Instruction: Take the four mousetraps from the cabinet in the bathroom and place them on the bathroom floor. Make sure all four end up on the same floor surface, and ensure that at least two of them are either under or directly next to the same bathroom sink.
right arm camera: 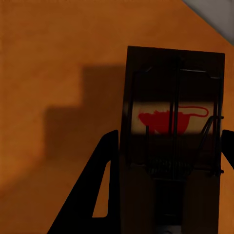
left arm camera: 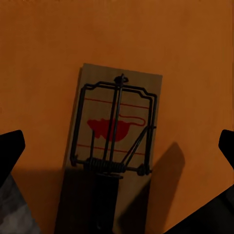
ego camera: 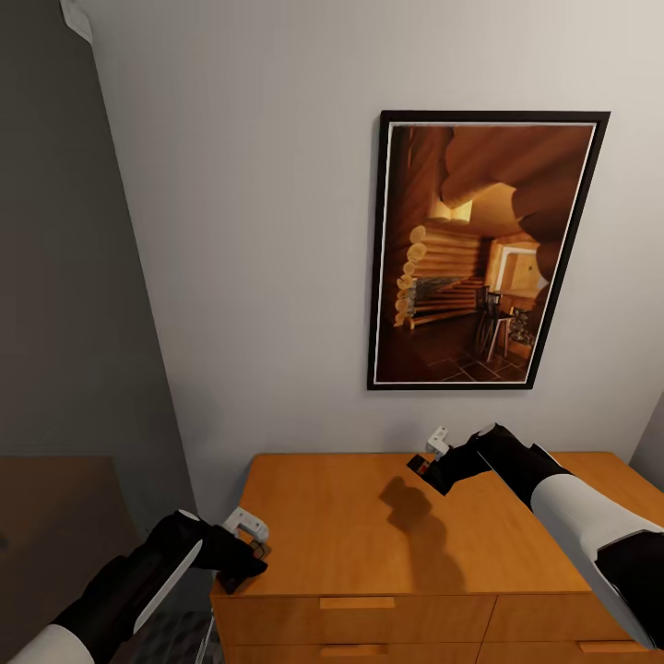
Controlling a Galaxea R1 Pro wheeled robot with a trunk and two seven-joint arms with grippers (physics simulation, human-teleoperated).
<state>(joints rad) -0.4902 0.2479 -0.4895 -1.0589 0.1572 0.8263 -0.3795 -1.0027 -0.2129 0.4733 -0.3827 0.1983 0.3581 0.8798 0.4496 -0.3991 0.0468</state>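
Tan-brown wood with dark wire and a red mouse mark: the first mousetrap [left arm camera: 114, 131], seen from the left wrist camera against the orange-brown top of the cabinet [left arm camera: 48, 48]. Far end of the board well lit, near end in deep shadow, a dark shadow band on the cabinet top just beside one long edge. Black parts of the left gripper [ego camera: 247, 537] at both sides of that view, well apart from the board. The left fingers are not pinching this trap but standing spread around it. In the head view, left gripper at the front left corner of the cabinet [ego camera: 332, 516], with a whitish wrist part on top.

Same kind of board for the second mousetrap [right arm camera: 173, 122], mostly dark, only a lit strip across the red mark. Black fingers [right arm camera: 105, 185] of the right gripper [ego camera: 433, 454] pressed against its two long edges, so pinching it. Held above the cabinet top [right arm camera: 48, 58] and not touching it, with a stepped shadow on the wood to one side. In the head view, the second mousetrap [ego camera: 422, 466] at the tip of the right arm, over the back part of the cabinet top near the wall [ego camera: 258, 231], with the shadow of arm and gripper on the wood in front of it.

Below the top, drawer fronts with a wooden bar handle [ego camera: 356, 602]. On the pale wall above the cabinet, a black-framed picture [ego camera: 484, 249] of a log cabin interior.
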